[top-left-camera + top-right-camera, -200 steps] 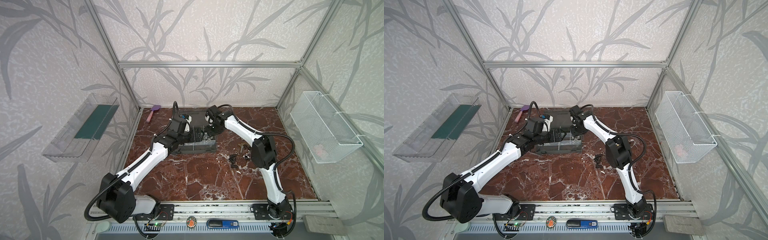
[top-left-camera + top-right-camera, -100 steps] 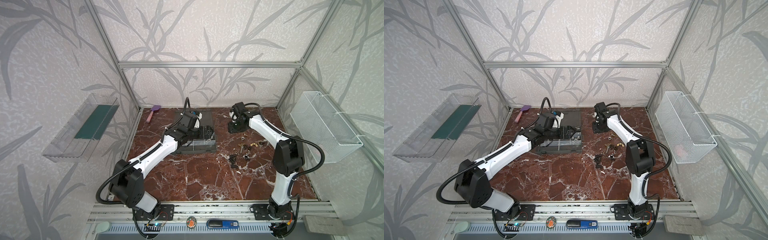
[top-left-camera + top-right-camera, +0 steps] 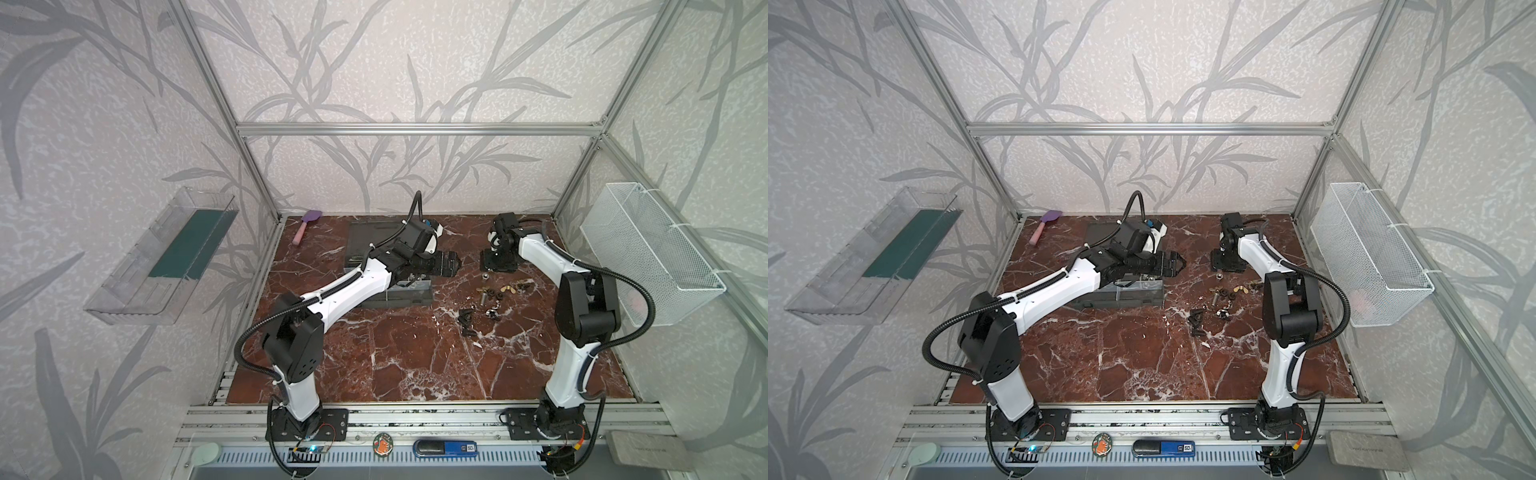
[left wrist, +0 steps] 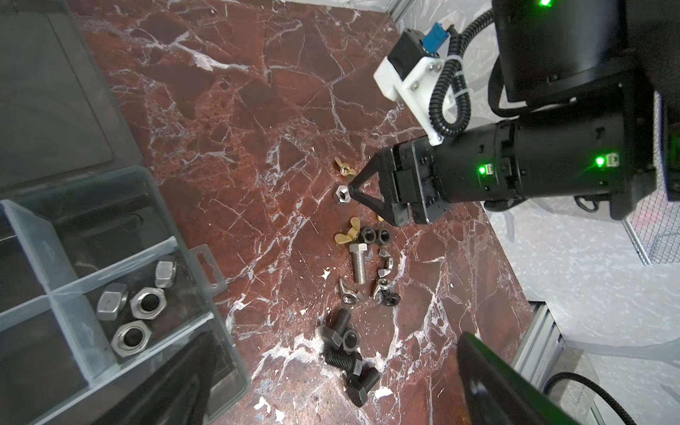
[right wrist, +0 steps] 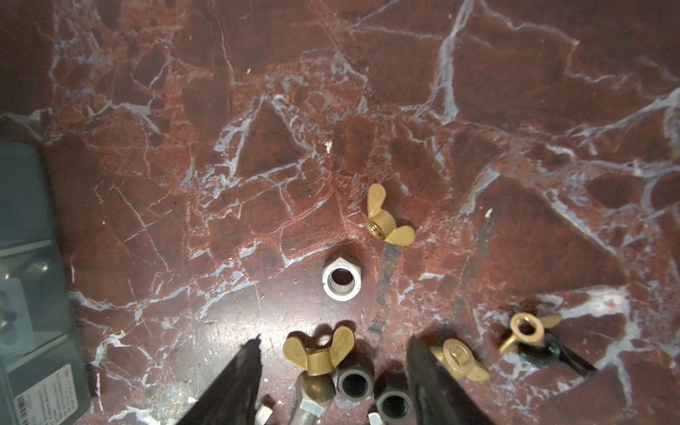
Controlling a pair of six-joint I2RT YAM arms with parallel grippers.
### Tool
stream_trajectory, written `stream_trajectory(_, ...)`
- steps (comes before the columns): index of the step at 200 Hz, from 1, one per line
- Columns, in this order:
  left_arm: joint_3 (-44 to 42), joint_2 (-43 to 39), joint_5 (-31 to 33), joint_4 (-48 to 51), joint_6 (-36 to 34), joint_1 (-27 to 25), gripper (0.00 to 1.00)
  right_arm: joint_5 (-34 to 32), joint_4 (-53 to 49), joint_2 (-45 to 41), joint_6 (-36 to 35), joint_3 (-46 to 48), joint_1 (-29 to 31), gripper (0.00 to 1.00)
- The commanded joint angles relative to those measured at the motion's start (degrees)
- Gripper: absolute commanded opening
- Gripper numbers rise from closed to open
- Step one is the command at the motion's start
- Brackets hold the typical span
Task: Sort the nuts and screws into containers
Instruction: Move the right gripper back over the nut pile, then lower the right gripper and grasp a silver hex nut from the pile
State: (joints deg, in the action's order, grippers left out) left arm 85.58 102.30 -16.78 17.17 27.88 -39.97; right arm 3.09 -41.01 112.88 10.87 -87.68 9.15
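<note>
fig. loose fasteners on the red marble table (image 3: 415, 353), lying to the right of the dark grey organizer case (image 3: 399, 297) in both top views. the heap held brass wing nuts (image 5: 386, 220), dark hex nuts (image 5: 353, 382), black screws (image 4: 342, 346) and one silver bolt (image 4: 357, 263). at its far edge a silver hex nut (image 5: 342, 280) lay flat, bore up.

my right gripper (image 5: 335, 344) pointed down at the heap with its fingers spread, pinching nothing. a wing nut lay on the table between them, and the silver hex nut sat just ahead of the tips. my left gripper (image 3: 1177, 264) hung just past the case's right side, jaws wide apart and empty.

writing: a white barcode label (image 5: 44, 395) on the case showed only in the right wrist view, its print too small to read.

views: only the left wrist view looked into a clear-walled compartment (image 4: 110, 266), where four sorted hex nuts (image 4: 136, 305) lay. in both top views my left arm covered it. only the top views showed the clear tray (image 3: 124, 299) and a purple spatula (image 3: 305, 226).
</note>
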Motion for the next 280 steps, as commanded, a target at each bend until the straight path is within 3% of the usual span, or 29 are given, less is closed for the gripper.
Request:
stream_trajectory(1, 2.1, 0.6, -0.7, 0.4, -0.3, -0.2, 1.00, 0.7, 0.8, 2.4, -0.4, 0.2, -0.1, 0.63)
stream_trajectory(136, 2.1, 1.3, 0.2, 1.4, -2.3, -0.2, 1.00, -1.9, 1.3, 10.2, -1.6, -1.5, 0.1, 0.45)
stream_trajectory(240, 1.3, 0.2, 0.4, 2.0, -2.3, -0.2, 1.00, -2.0, 0.3, 11.3, -1.7, -2.8, 0.3, 0.22)
stream_trajectory(280, 0.2, -1.0, 0.9, 2.0, -2.2, -0.2, 0.99, -1.4, 0.1, 10.1, -1.5, -2.8, 0.9, 0.19)
